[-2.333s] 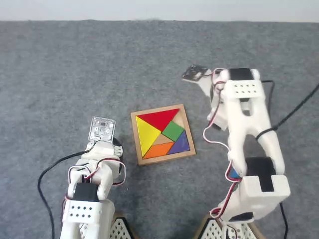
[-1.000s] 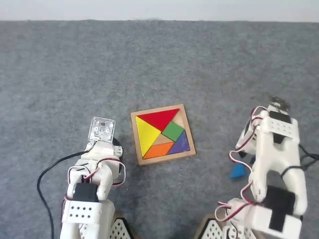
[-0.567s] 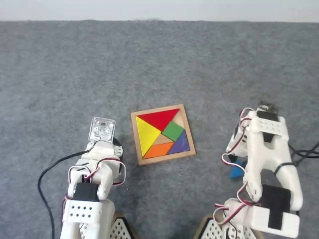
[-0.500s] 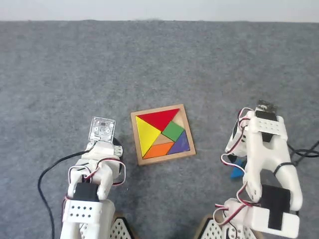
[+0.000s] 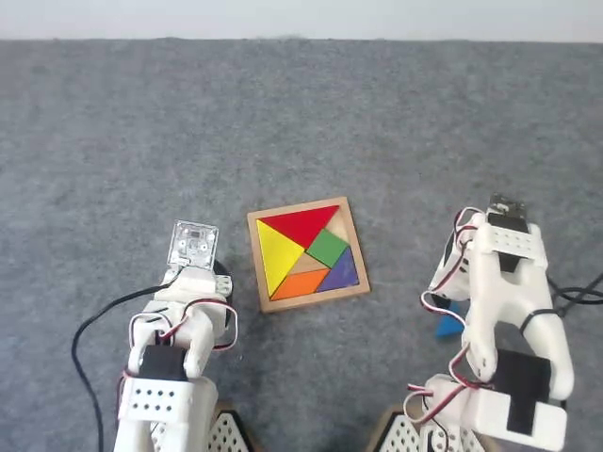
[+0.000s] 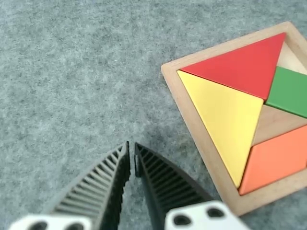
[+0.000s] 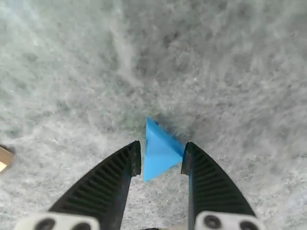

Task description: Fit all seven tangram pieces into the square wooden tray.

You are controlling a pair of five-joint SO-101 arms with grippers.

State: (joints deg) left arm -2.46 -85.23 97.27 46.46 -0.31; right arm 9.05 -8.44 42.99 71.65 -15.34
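The square wooden tray (image 5: 300,206) lies mid-table with a red triangle (image 5: 300,226), yellow triangle (image 5: 273,254), green square (image 5: 327,248), orange piece (image 5: 300,282) and purple piece (image 5: 339,271) in it. Bare wood shows between them. A blue triangle (image 7: 160,146) lies on the carpet right of the tray, partly under the right arm (image 5: 450,325). My right gripper (image 7: 160,153) is open around the blue triangle, a finger at each side. My left gripper (image 6: 132,146) is shut and holds nothing, over carpet beside the tray (image 6: 204,139).
Grey carpet covers the whole table. The left arm's body (image 5: 174,348) sits at the front left and the right arm's body (image 5: 504,320) at the front right. Open carpet stretches behind the tray.
The right arm swung from behind the tray down to the blue triangle at the right and settled over it. The left arm and the tray's pieces have not moved.
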